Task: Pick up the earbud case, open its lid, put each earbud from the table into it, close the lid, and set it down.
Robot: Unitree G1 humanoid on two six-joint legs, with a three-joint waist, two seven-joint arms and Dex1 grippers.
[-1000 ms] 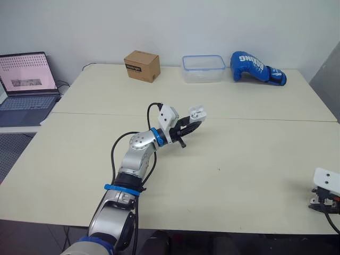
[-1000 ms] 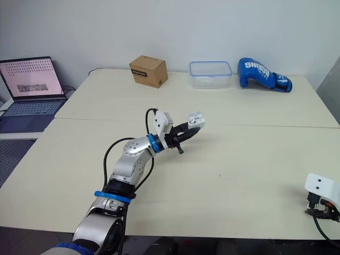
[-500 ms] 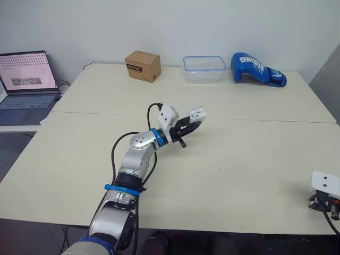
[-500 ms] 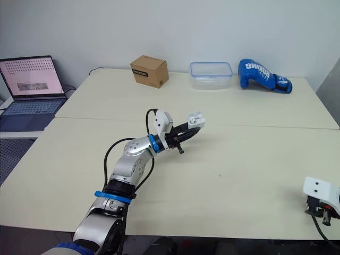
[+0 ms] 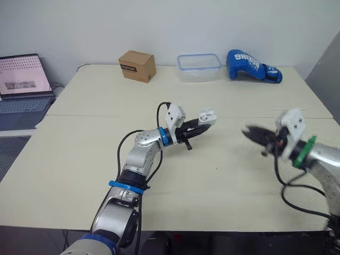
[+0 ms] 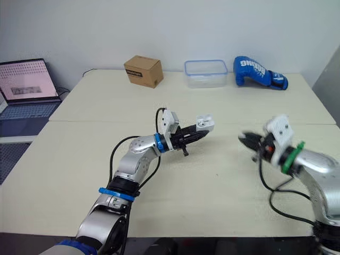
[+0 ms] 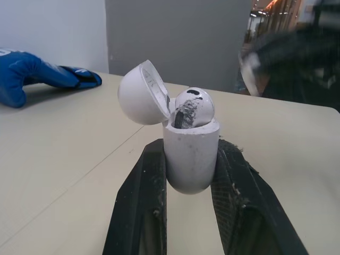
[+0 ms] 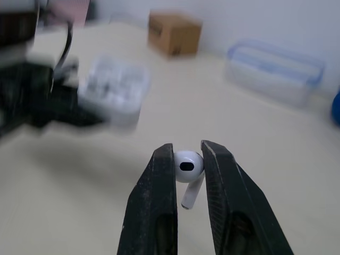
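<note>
A white earbud case [image 5: 207, 115] is held in the air above the middle of the bench [image 5: 79, 159]. It is clamped upright between the two black fingers of the left gripper [image 7: 189, 147], so its mouth faces up for loading. Its lid [image 7: 139, 93] is hinged back, and one earbud [image 7: 194, 104] already sits in a socket. Facing it across a gap, the right gripper [image 8: 186, 150] is pinched on the second earbud [image 8: 186, 166] by its rounded head. The stem hangs free, probably so it can slide into the empty socket. Along the far edge stand a cardboard box [image 5: 137, 65], a clear plastic container [image 5: 199, 67] and a blue boxing glove [image 5: 252, 66].
</note>
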